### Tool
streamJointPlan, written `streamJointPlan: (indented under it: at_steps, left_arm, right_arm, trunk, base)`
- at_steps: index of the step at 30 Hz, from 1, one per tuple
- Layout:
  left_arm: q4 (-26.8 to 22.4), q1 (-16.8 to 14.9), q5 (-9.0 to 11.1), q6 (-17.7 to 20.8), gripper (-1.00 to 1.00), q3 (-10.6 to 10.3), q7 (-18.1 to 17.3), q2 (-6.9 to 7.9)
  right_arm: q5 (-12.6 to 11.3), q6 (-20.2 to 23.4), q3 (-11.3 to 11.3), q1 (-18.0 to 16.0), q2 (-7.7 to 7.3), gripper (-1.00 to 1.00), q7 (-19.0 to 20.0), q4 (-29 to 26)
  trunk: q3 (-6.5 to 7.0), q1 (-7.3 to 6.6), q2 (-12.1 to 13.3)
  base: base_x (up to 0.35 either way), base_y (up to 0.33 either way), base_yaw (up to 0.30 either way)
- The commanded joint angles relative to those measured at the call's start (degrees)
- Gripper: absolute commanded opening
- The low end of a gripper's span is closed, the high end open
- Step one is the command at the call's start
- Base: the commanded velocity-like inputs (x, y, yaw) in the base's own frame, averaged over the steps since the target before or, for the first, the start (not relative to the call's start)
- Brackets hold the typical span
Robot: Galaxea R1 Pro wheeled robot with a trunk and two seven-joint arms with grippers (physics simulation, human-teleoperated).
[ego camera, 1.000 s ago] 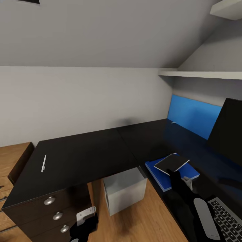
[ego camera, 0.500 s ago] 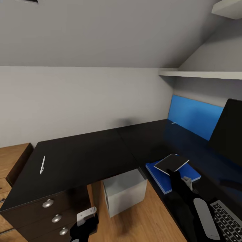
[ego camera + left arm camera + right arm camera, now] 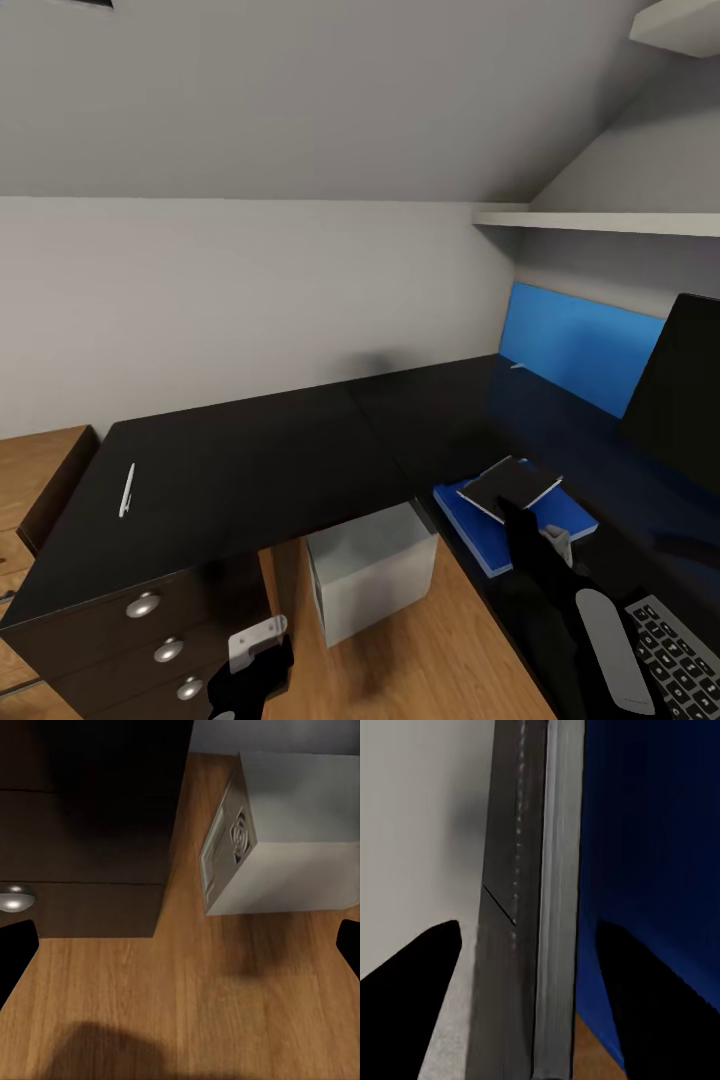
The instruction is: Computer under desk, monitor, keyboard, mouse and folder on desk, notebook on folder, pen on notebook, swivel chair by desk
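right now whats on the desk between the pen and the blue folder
Nothing: in the head view only bare black desk top runs from the pen to the folder.

The computer (image 3: pixel 296 832), a pale grey tower with a round vent on its end face, stands on the wood floor (image 3: pixel 187 997) beside the desk's dark drawer unit (image 3: pixel 90 832) (one silver knob (image 3: pixel 15 898) in view). Black fingertips (image 3: pixel 13 956) of the left gripper (image 3: pixel 180 952), spread wide, frame the scene.
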Motion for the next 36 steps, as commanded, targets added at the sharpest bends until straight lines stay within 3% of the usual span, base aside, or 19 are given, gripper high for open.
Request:
streamJointPlan:
  at_steps: [1,29,36]
  left_arm:
    - [-0.1,-0.1,0.1,0.3,1.0,-0.1,0.4,0.06]
    - [0.0,-0.1,0.2,0.3,1.0,-1.0,0.4,0.05]
    - [0.1,-0.1,0.2,0.3,1.0,-1.3,0.4,0.06]
  right_arm:
    - [-0.6,0.3,-0.2,0.0,0.06,1.0,-0.5,-0.1]
    - [-0.6,0.4,0.1,0.0,-0.03,1.0,-0.5,-0.1]
    - [-0.6,0.4,0.1,0.0,-0.03,1.0,-0.5,-0.1]
  trunk:
    - [-0.06,0.0,0.0]
    - [-0.06,0.0,0.0]
    - [1.2,-1.54,2.8]
  base:
    - [0.0,0.0,0.0]
    - [-0.024,0.0,0.0]
    - [0.0,0.0,0.0]
